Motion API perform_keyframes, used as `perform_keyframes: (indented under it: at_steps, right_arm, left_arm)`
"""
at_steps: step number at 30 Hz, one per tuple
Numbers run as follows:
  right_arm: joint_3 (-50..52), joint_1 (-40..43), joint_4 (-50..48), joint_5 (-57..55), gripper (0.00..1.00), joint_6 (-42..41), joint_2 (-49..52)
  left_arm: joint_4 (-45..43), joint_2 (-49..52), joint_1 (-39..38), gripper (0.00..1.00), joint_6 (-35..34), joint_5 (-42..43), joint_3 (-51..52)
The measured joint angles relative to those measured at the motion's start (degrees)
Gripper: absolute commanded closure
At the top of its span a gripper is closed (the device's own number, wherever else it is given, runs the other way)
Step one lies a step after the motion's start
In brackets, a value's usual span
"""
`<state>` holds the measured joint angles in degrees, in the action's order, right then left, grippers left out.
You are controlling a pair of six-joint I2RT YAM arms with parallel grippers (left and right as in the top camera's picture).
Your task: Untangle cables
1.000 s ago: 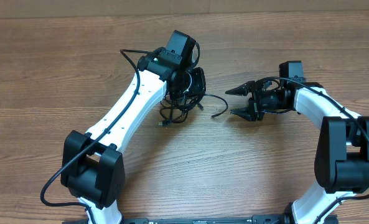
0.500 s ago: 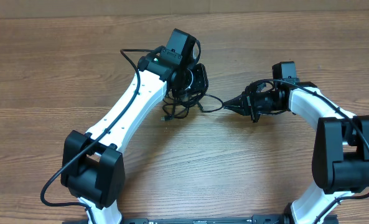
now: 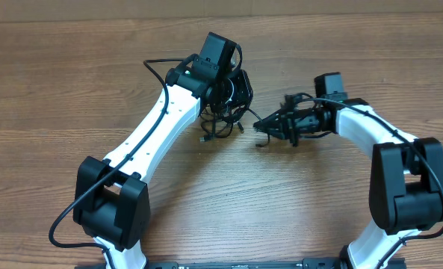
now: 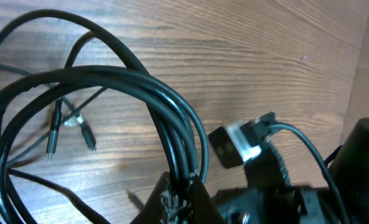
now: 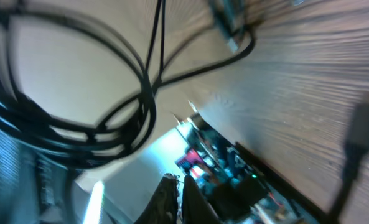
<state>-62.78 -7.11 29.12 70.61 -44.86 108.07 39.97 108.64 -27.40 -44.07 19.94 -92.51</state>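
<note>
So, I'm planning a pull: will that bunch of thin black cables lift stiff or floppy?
Probably floppy: the thin black cables lie in loose loops. Likely light, being slender. They may snag rather than slide, since loops cross each other.

The right gripper (image 3: 260, 127), whose jaws stood wide apart a second ago, has closed and travelled left across the table (image 3: 318, 202) towards the cables (image 3: 222, 123); its tip now sits just beside the bunch, and the wrist behind it has swung left as well. The bunch itself has drawn in, its lower loops now reaching less far down the table than before. The loose strand (image 3: 259, 142) that curved out to the right now ends right under the closed fingertips; whether they pinch it cannot be told.
</note>
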Motion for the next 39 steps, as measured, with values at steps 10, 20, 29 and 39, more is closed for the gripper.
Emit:
perform_keyframes:
  at_steps: [10, 20, 29, 39]
  right_arm:
    - [0.0, 1.6, -0.8, 5.7, 0.48, 13.0, 0.0]
    - [0.0, 3.5, -11.1, 15.8, 0.39, 14.2, 0.0]
    - [0.0, 2.2, -22.0, 16.3, 0.44, 5.2, 0.0]
    - [0.0, 2.2, -24.6, 11.0, 0.54, -3.1, 0.0]
  left_arm:
    - [0.2, 0.0, 5.9, 0.96, 28.9, 18.1, 0.0]
    - [6.6, 0.0, 10.7, 0.96, 45.0, 27.7, 0.2]
    - [8.7, 0.0, 6.2, 0.96, 52.9, 29.0, 0.9]
    - [9.8, 0.0, 5.9, 0.96, 53.7, 29.2, 1.0]
